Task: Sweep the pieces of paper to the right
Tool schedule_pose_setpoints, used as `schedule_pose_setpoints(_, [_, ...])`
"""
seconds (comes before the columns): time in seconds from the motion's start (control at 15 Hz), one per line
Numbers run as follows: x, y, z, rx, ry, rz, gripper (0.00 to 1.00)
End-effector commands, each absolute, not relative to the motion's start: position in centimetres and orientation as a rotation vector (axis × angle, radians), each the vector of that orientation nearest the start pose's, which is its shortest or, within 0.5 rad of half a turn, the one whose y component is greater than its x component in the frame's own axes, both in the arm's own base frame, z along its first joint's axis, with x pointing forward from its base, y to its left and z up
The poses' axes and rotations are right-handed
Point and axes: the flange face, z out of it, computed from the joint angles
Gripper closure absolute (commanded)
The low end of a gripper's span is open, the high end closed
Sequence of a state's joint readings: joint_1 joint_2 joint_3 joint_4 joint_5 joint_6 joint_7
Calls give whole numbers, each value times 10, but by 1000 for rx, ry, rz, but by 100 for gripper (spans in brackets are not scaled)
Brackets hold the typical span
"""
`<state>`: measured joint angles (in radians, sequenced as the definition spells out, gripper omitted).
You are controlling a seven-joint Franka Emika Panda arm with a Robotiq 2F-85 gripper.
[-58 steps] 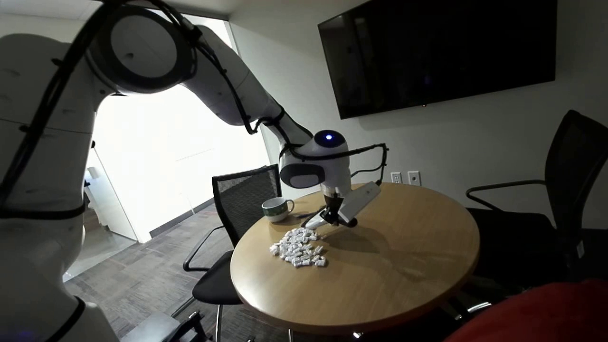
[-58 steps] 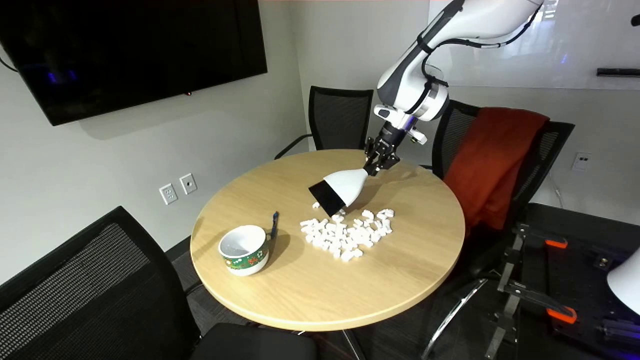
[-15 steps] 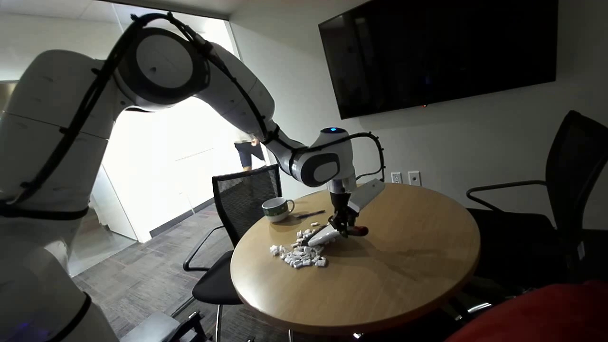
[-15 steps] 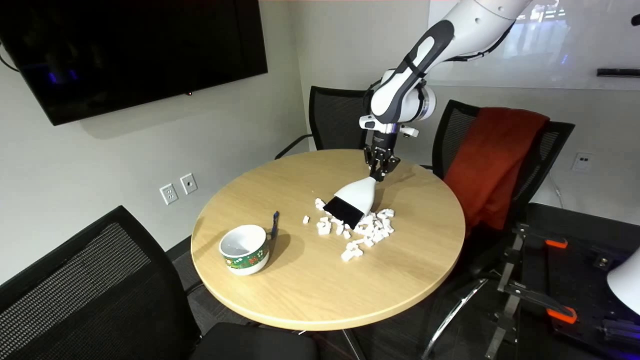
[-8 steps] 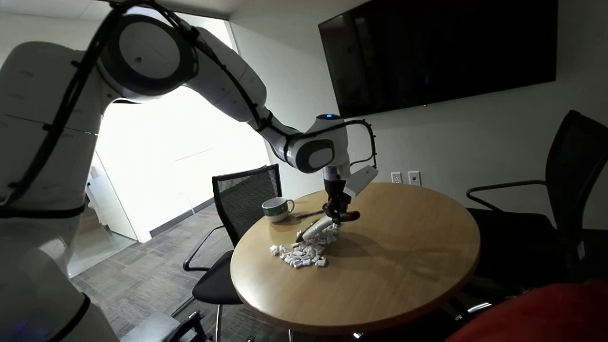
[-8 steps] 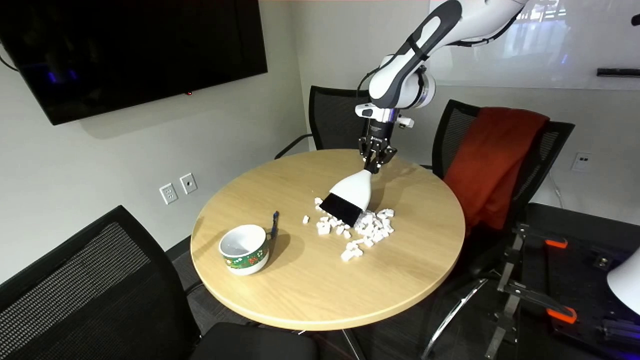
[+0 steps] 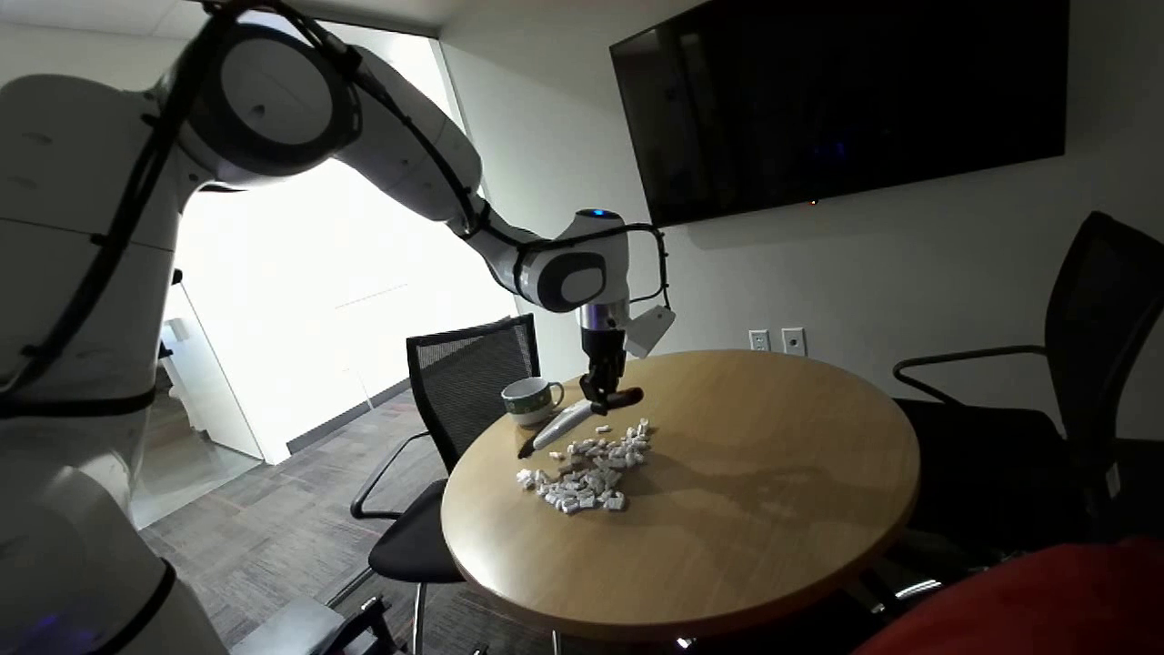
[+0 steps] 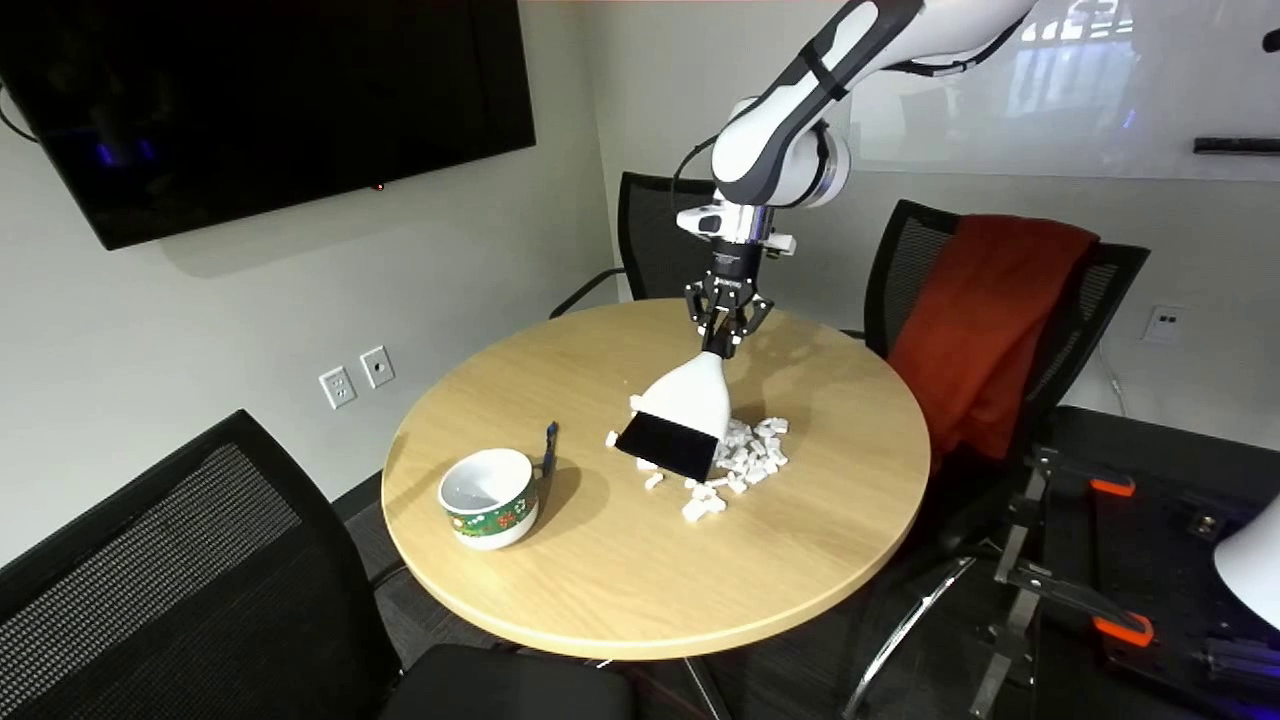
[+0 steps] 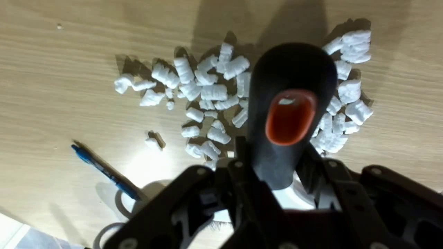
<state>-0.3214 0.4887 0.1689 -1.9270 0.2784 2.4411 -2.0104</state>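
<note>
The pieces of paper, small white bits, lie in a loose cluster on the round table, seen in both exterior views and on both sides of the handle in the wrist view. My gripper is shut on the dark handle of a pale brush. The brush is tilted, with its black bristles down towards the pieces. It seems a little above the table. In an exterior view, the brush hides part of the cluster.
A white and green cup stands near the table edge, close to the brush in an exterior view. A blue pen lies beside it. Chairs stand around the wooden table.
The brush first moved in among the pieces, spreading the cluster and leaving some bits apart. In the last half second, the gripper and brush moved towards the cup side, and the brush seems lifted.
</note>
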Motion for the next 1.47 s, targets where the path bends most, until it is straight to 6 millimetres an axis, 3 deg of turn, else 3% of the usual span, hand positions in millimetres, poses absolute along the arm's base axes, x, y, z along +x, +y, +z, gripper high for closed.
schedule_pose_setpoints(0.0, [628,-64,232,2114,2462,349,88])
schedule_pose_setpoints(0.33, [637,-19,203,2003,2567,277,88])
schedule_pose_setpoints(0.6, [635,-17,197,1942,2601,216,88])
schedule_pose_setpoints(0.93, [623,-52,212,1934,2573,154,88])
schedule_pose_setpoints(1.4, [616,-132,238,2014,2439,114,88])
